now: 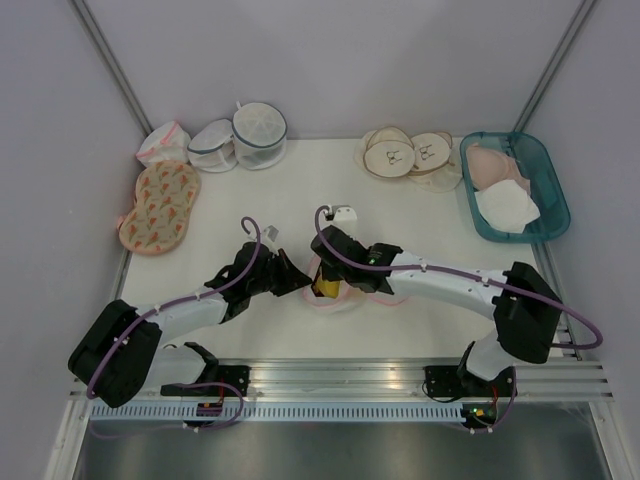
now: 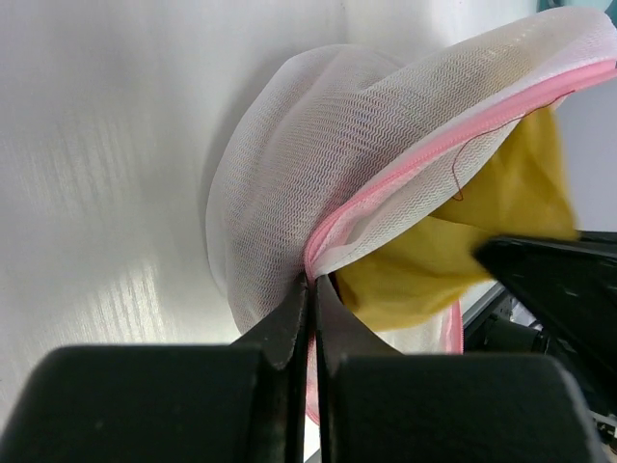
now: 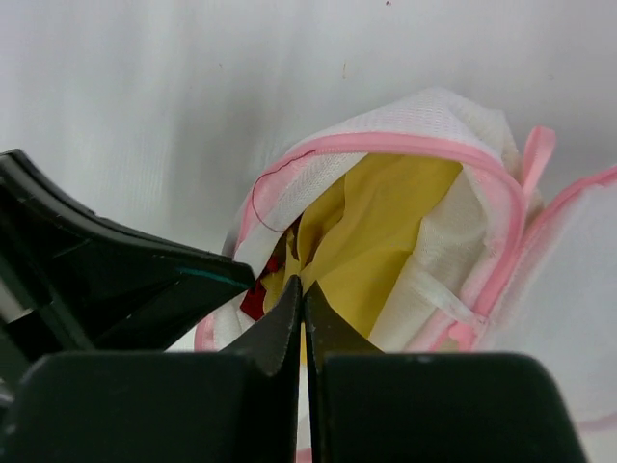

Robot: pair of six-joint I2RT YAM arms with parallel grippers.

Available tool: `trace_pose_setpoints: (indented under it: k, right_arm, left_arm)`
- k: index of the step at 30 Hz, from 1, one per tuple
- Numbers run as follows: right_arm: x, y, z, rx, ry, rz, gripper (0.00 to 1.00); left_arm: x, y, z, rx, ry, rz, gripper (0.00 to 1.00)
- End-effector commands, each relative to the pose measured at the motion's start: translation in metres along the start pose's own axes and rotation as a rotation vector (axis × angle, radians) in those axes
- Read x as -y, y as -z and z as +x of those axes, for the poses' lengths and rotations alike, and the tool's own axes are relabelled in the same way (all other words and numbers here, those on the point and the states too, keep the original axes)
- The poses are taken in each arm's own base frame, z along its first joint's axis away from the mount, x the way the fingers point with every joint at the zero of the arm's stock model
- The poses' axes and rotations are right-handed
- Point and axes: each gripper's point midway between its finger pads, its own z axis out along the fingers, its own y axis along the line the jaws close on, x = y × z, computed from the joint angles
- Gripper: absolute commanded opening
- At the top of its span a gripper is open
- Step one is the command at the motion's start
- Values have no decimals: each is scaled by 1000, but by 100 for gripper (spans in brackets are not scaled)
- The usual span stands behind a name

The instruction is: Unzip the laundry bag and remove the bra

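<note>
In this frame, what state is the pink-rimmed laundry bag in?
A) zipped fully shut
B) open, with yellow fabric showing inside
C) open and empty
B: both wrist views show the laundry bag gaping along its pink rim, the yellow bra visible inside.

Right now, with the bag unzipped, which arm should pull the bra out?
Right. The right gripper is shut on the yellow bra inside the opening, while the left gripper pinches the laundry bag at its pink rim, anchoring it.
</note>
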Motion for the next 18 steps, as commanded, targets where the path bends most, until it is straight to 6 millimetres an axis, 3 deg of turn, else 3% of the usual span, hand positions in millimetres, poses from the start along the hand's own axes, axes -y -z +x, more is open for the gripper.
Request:
trace_pose_setpoints:
  k: [1,4,5,6,10,11,12,15,18]
  right_arm:
    - [0,32,-25,75,-30,-50,1]
    - [-17,50,-35,96,-37,-181,1]
    - [-29,66,-34,80,-49,-287,0]
    - [-43,77,-47,111,-76,-390,0]
    - [-61,130,-76,170,-145,-673,0]
    - [-64,136,-74,148,-171,-721,0]
    - [-68,145,-85,160,-188,-807,0]
    - [-58,153,-99,207,-217,-841,1]
    - [-34,153,-119,312,-199,-709,0]
  left_arm:
    - [9,1,-10,28,8,15,2]
    - [11,2,-12,28,8,16,2]
    - [12,2,-13,31,6,17,2]
    - [14,2,-15,35,7,17,2]
    - [19,3,-21,40,0,19,2]
    - [21,3,-23,44,-1,22,2]
    - [22,3,-24,45,-3,23,2]
    - [27,4,-29,50,-11,25,2]
    - [33,6,-32,52,-19,33,2]
